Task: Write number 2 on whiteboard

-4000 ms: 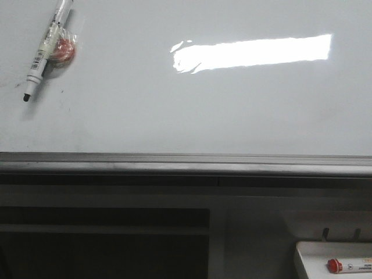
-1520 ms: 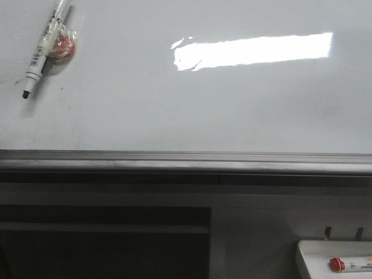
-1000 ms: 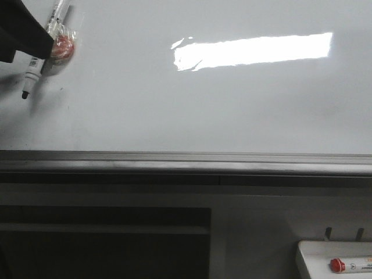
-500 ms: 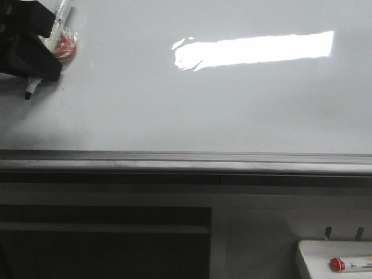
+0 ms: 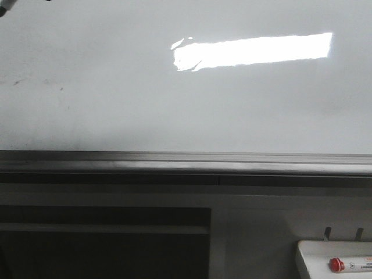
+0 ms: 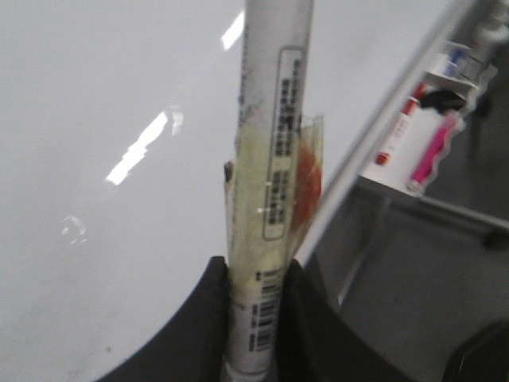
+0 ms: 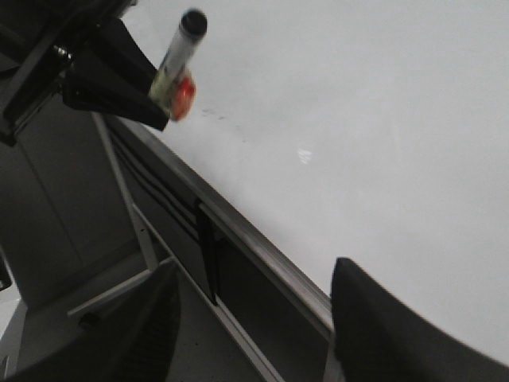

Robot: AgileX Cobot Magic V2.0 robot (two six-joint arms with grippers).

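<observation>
Front view: you had the whiteboard (image 5: pixel 186 104) filling the upper half, its grey rail (image 5: pixel 186 163) running along the lower edge and a bright glare patch (image 5: pixel 253 50) toward the upper right of the board. No drawn 2 showed on the surface; only a few faint dark smudges (image 5: pixel 17 81) sat near the board's left edge. Below the rail, at the far right, a small white tray (image 5: pixel 314 256) held a red-capped marker (image 5: pixel 349 265). Only a sliver of the left gripper and its marker appeared in this view, at the top-left corner.

Left wrist view: your left gripper (image 6: pixel 256 318) was clenched on a white marker (image 6: pixel 274 143), the dark fingers (image 6: pixel 203 326) pressed to both sides of the barrel just above the barcode end. A yellowish clear wrapper with a red patch (image 6: pixel 306 171) clung to the barrel. The marker stood in front of the whiteboard (image 6: pixel 103 119); its tip was out of frame, so contact with the board could not be told.

Right wrist view: your right gripper (image 7: pixel 254 334) was spread wide and empty, fingers (image 7: pixel 143 334) well apart, hanging near the board's rail (image 7: pixel 238 227). Across the whiteboard (image 7: pixel 382 119), the left gripper (image 7: pixel 111 79) held the marker (image 7: pixel 179 56) lifted off the surface.
</observation>
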